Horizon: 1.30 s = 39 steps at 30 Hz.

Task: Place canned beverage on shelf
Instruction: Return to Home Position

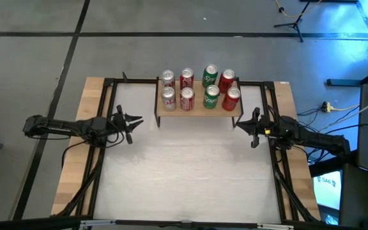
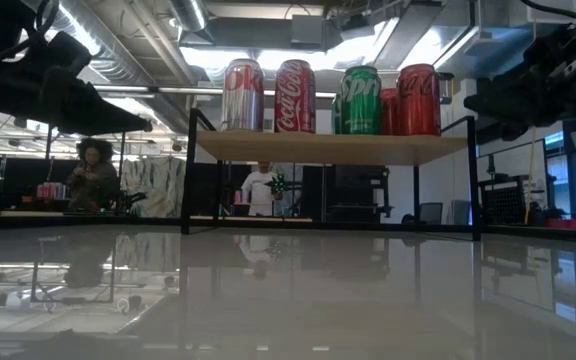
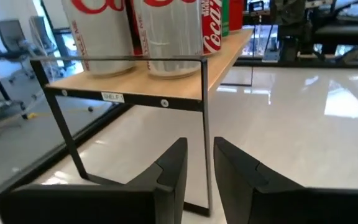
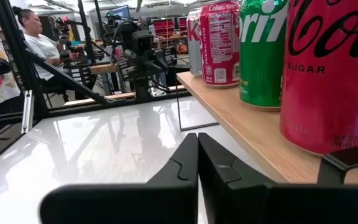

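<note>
Shelf (image 2: pixel 328 148): light wood top, black legs

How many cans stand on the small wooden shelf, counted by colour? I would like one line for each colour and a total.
Silver cans: 2
Red-white cans: 2
Green cans: 2
Red-black cans: 2
Total on the shelf: 8 cans

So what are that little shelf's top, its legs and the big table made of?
The shelf top looks like light wood, pale tan with a matte face. Its legs seem thin black metal, straight and sharp-cornered. The table top is white and glossy, mirroring the legs: perhaps laminate or coated board, I cannot tell which.
</note>
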Each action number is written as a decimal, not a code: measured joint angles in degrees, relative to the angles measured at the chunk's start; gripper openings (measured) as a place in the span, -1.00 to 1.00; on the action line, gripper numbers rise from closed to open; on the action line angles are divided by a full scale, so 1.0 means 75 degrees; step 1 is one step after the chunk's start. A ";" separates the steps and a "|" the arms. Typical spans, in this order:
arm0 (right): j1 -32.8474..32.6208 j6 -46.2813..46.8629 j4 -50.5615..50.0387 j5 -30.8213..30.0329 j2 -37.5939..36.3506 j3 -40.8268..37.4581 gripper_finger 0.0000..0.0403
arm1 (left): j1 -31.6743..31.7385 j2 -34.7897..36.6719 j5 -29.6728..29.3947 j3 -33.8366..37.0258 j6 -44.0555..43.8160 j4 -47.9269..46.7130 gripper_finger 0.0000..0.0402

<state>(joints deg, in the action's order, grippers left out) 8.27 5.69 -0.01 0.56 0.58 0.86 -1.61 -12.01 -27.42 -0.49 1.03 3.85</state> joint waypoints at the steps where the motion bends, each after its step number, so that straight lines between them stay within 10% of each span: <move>1: 0.0000 -0.0003 0.0000 0.0000 0.0000 0.0000 -1.00 | 0.0000 0.0000 0.0003 0.0000 0.0146 0.0000 -0.65; 16: 0.0000 -0.0006 -0.0006 0.0003 0.0000 0.0000 -1.00 | 0.0655 0.0003 0.2117 0.0001 0.1575 -0.0132 -0.65; 39: 0.0000 -0.0006 -0.0006 0.0006 0.0000 0.0000 -1.00 | 0.1320 0.0003 0.2273 0.0003 0.0340 -0.0227 -0.65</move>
<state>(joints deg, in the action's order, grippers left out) 8.27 5.65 -0.05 0.60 0.58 0.86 8.29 -11.99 -10.37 -0.47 3.57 2.15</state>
